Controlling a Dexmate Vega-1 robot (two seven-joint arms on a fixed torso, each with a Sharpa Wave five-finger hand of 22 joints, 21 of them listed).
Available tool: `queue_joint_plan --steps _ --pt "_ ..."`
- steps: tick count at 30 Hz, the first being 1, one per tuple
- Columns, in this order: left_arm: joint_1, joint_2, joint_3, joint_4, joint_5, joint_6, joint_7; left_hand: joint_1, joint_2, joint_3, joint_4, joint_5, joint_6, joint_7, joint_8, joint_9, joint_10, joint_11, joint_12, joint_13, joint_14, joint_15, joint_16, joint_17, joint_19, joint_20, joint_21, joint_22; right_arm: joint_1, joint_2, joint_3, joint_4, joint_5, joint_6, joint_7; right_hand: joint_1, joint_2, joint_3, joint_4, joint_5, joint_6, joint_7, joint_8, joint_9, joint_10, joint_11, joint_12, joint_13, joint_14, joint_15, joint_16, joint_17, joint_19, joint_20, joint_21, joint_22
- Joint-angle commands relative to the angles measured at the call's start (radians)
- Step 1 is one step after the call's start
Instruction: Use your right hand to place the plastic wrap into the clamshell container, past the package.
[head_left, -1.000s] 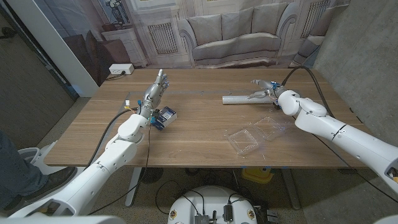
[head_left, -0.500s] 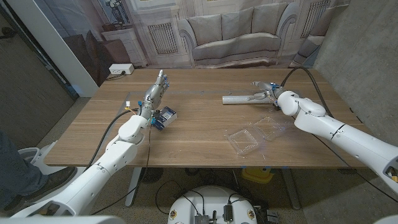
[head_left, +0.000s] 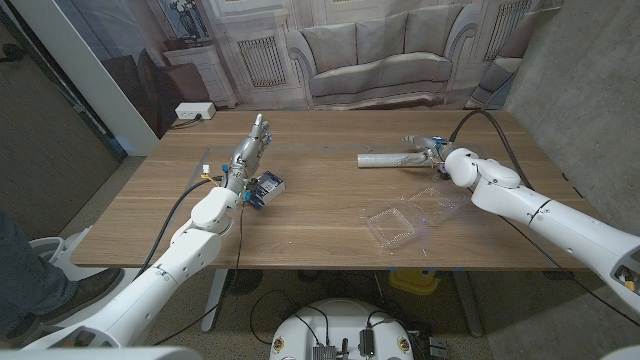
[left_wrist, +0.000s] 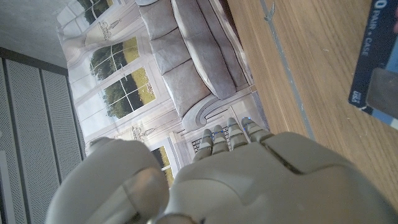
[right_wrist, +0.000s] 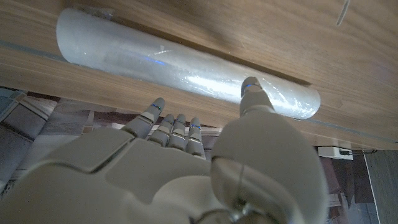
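Observation:
The plastic wrap, a pale roll, lies on the far right part of the table. My right hand is at its right end with fingers apart. In the right wrist view the thumb tip lies over the plastic wrap while the other fingers stretch along its far side; the right hand has no grip on it. The clear clamshell container lies open nearer the front. The blue package sits beside my left hand, whose fingers are straight and hold nothing.
A corner of the package shows past my left hand in the left wrist view. A white power strip lies on the table's far left corner. A grey wall stands close on the right.
My right hand has edged slightly further over the roll's right end. The roll, container, package and left hand stay where they were.

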Motion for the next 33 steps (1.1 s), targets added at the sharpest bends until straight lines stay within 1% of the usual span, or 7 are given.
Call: queue_joint_plan --steps 1,5,9,13,14,19,33 --pt "0.011 -0.001 -0.001 -0.015 0.005 0.001 0.012 0.001 0.003 -0.006 -0.006 0.006 0.008 0.003 -0.003 0.003 0.000 -0.005 -0.003 0.003 0.001 -0.004 -0.002 0.002 -0.008 0.007 0.001 0.005 0.014 0.010 -0.013 0.035 -0.005 0.016 0.015 0.010 0.004 0.004 0.001 0.003 0.015 0.003 0.006 0.006 0.015 -0.001 0.007 0.004 0.015 -0.001 0.008 0.004 0.017 -0.036 0.006 0.003" --pt "0.011 -0.005 -0.001 -0.010 0.003 -0.002 0.011 0.001 0.003 -0.006 -0.005 0.006 0.008 0.002 -0.003 0.003 0.000 -0.006 -0.003 0.003 0.001 -0.004 -0.002 0.002 -0.008 0.008 0.001 0.005 0.018 0.014 -0.015 0.045 -0.002 0.017 0.017 0.012 0.005 0.004 0.004 0.003 0.021 0.002 0.007 0.006 0.024 -0.007 0.010 0.004 0.024 -0.009 0.011 0.005 0.025 -0.038 0.008 0.003" --pt "0.010 -0.007 -0.001 -0.007 0.004 -0.005 0.012 0.002 0.003 -0.006 -0.006 0.006 0.007 0.003 -0.004 0.003 0.000 -0.006 -0.003 0.003 0.001 -0.004 -0.002 0.002 -0.008 0.007 0.001 0.005 0.022 0.019 -0.015 0.057 0.003 0.024 0.016 0.014 0.005 0.003 0.005 0.003 0.022 0.003 0.006 0.006 0.032 -0.003 0.013 0.003 0.035 -0.016 0.013 0.005 0.044 -0.047 0.014 0.003" --pt "0.009 -0.009 -0.001 -0.005 0.004 -0.006 0.012 0.002 0.003 -0.006 -0.006 0.006 0.008 0.004 -0.004 0.003 0.000 -0.004 -0.003 0.003 0.001 -0.004 -0.002 0.002 -0.008 0.008 0.001 0.005 0.028 0.024 -0.020 0.071 0.006 0.026 0.020 0.017 0.007 0.004 0.006 0.003 0.025 0.002 0.006 0.006 0.036 -0.004 0.014 0.003 0.042 -0.017 0.015 0.005 0.049 -0.049 0.015 0.003" --pt "0.009 -0.009 0.000 -0.005 0.004 -0.006 0.012 0.002 0.003 -0.006 -0.006 0.006 0.008 0.004 -0.004 0.003 0.000 -0.004 -0.003 0.003 0.001 -0.004 -0.002 0.002 -0.008 0.008 0.001 0.005 0.030 0.025 -0.022 0.074 0.006 0.028 0.020 0.018 0.007 0.004 0.006 0.003 0.025 0.002 0.006 0.006 0.038 -0.008 0.015 0.003 0.042 -0.017 0.014 0.005 0.050 -0.049 0.015 0.003" --pt "0.008 -0.007 0.001 -0.007 0.005 0.002 0.013 0.002 0.003 -0.006 -0.006 0.006 0.007 0.003 -0.004 0.003 -0.001 -0.005 -0.004 0.003 0.001 -0.004 -0.002 0.002 -0.008 0.008 0.001 0.005 0.039 0.033 -0.029 0.093 0.008 0.035 0.022 0.020 0.010 0.005 0.008 0.004 0.027 0.004 0.006 0.006 0.041 -0.006 0.016 0.003 0.048 -0.019 0.015 0.005 0.058 -0.050 0.017 0.004" --pt "0.002 -0.005 0.003 -0.006 0.004 0.016 0.015 0.002 0.004 -0.006 -0.006 0.006 0.007 0.004 -0.005 0.003 0.000 -0.004 -0.004 0.003 0.001 -0.004 -0.002 0.002 -0.007 0.008 0.001 0.005 0.040 0.044 -0.035 0.128 0.027 0.040 0.013 0.032 0.017 0.008 0.008 0.005 0.037 0.000 0.008 0.006 0.052 -0.010 0.018 0.003 0.057 -0.023 0.015 0.005 0.063 -0.052 0.016 0.004"
